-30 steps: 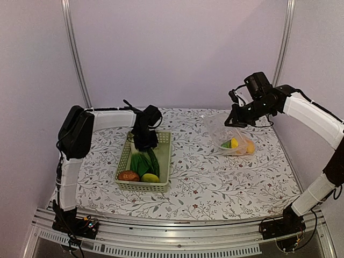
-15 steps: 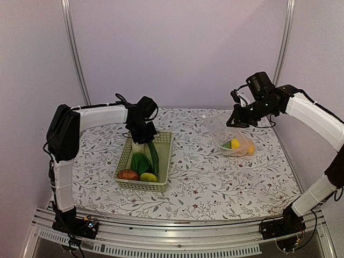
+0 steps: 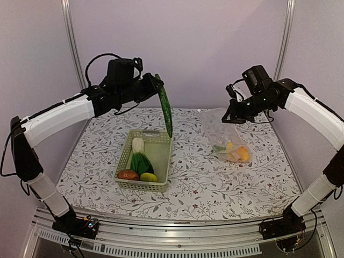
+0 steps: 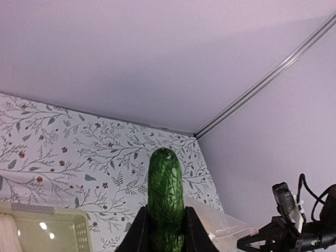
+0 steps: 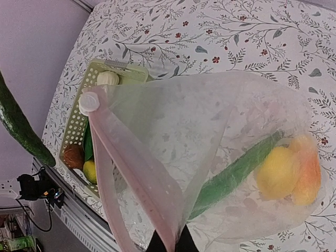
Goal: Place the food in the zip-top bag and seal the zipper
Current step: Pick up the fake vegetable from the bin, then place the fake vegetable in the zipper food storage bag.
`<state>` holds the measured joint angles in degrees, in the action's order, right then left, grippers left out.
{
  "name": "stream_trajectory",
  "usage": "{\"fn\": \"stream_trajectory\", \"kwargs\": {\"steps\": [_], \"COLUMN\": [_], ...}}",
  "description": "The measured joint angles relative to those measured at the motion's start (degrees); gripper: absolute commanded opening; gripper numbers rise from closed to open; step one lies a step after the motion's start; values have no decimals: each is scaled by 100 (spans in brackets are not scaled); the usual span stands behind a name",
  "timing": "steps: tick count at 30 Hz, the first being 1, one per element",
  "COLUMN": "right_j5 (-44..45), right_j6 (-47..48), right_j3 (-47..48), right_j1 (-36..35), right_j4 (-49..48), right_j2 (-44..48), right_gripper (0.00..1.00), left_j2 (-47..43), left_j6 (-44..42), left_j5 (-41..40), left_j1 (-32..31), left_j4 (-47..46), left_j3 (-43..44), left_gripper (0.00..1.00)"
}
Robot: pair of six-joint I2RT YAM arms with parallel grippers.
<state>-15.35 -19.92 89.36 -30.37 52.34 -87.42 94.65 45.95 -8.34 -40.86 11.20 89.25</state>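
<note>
Green cucumber (image 3: pixel 165 110) hangs nearly upright, clamped at its top in the left jaws above the far rim of the basket (image 3: pixel 141 186), while the zip-top bag (image 3: pixel 217 126) lies well to its right, mouth edge pinched aloft by the right jaws.

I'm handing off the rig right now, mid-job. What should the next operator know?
Left tool: shut on the cucumber, held high above the basket, tip hanging down.
Right tool: shut on the mouth edge of the zip-top bag, holding it raised.
Done, in the bag: yellow fruit, orange fruit, long green piece.
In the basket: bok choy, reddish-brown piece, yellow-green fruit.
Left to do: bag the cucumber and those three, then press the zipper shut; it looks open.
</note>
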Motion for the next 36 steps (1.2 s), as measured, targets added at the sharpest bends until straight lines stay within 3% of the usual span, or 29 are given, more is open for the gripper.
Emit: {"fn": "stream_trajectory", "kwargs": {"steps": [11,21,22,26,28,30,36], "right_j5": [-201,-605,-614,-597,-570,-507,-343], "right_j6": [-293,-584,-601,-599,-597,-581,-555], "right_j3": [1145,1552,1685,2120,2201,2227,2218], "right_j1": [-599,-704,-704,-706,-706,-706,-627], "right_j4": [144,184,227,315,345,354,385], "right_j2": [-678,-890,-944,-1071,-1071,-1071,-1071], "right_gripper": [0,0,0,0,0,0,0], "left_j2": [-136,369,400,415,466,507,546], "left_j6": [-1497,-2253,-2321,-2461,-2485,-2474,-2636], "left_j5": [306,166,96,-116,-179,-258,-278], "left_j1": [-1051,-1292,-1316,-1381,-1386,-1388,-1403], "left_j4": [-2452,-3204,-3230,-3274,-3209,-3062,-2623], "left_j3": [378,358,306,7,-7,24,481], "left_gripper": [0,0,2,54,66,73,74]}}
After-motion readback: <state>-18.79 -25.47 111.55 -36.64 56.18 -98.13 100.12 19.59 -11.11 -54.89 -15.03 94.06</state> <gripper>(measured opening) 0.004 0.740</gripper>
